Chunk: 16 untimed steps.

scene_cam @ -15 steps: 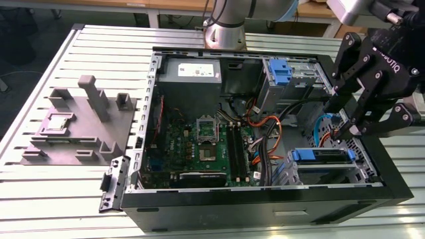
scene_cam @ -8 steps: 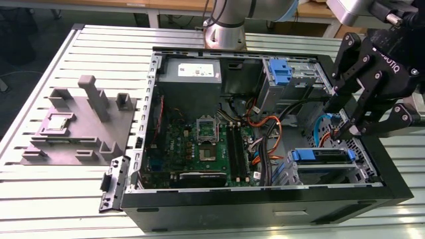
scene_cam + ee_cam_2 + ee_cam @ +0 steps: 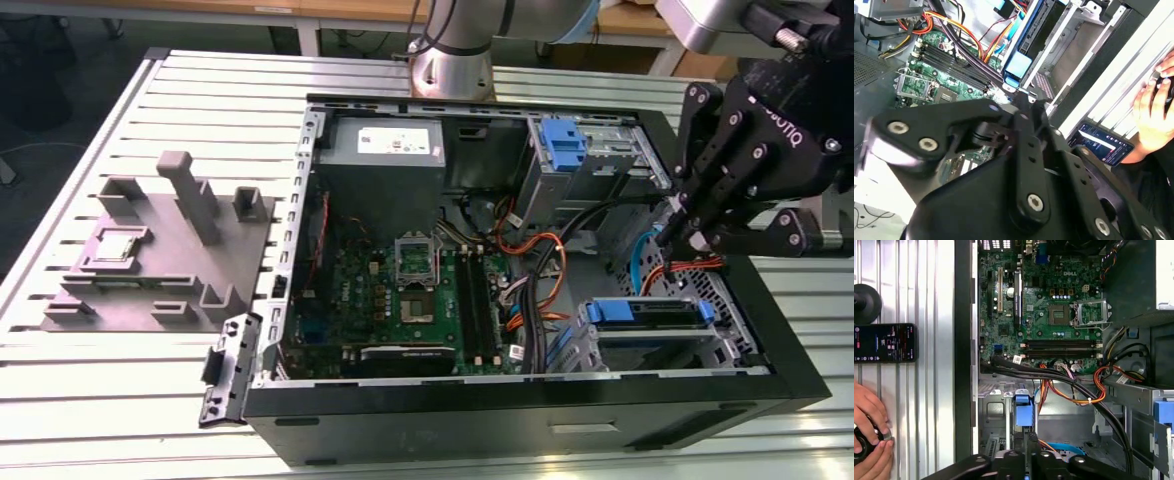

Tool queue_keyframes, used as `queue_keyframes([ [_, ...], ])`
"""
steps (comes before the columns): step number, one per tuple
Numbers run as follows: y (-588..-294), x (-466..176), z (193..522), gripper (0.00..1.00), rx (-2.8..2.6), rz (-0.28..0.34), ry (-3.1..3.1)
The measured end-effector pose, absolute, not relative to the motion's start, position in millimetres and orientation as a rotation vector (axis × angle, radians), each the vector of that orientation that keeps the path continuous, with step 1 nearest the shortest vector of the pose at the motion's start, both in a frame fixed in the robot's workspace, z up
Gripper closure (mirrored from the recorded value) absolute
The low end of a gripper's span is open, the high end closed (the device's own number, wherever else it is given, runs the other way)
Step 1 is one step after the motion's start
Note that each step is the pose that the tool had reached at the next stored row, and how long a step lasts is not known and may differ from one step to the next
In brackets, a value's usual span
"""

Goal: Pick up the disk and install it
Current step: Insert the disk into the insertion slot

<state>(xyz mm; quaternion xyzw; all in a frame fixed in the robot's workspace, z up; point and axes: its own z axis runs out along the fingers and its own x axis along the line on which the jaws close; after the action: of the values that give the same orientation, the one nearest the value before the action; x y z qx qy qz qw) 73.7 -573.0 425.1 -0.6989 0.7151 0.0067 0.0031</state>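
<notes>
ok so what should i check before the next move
1. Disk found: ok, the disk lies in the corner bay of the case.
2. Gripper near disk: ok, the gripper hangs close above it.
3. Disk held: cannot tell.
4. Cables clear: not ok, orange cables run right beside the gripper.
5. Hand clear: ok, a hand rests outside the case.

Black disk [image 3: 651, 315] with blue rails, seated in the open case's [image 3: 534, 420] drive bay
</notes>
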Motion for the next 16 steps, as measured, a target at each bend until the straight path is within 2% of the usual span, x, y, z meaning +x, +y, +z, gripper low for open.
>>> queue_keyframes([
  [2,-573.0,73.6,425.0,0.87,-2.191,0.021,2.242],
  [4,-573.0,73.6,424.9,0.90,-2.191,0.021,2.242],
  [16,-573.0,73.7,421.9,0.90,-2.191,0.021,2.242],
])
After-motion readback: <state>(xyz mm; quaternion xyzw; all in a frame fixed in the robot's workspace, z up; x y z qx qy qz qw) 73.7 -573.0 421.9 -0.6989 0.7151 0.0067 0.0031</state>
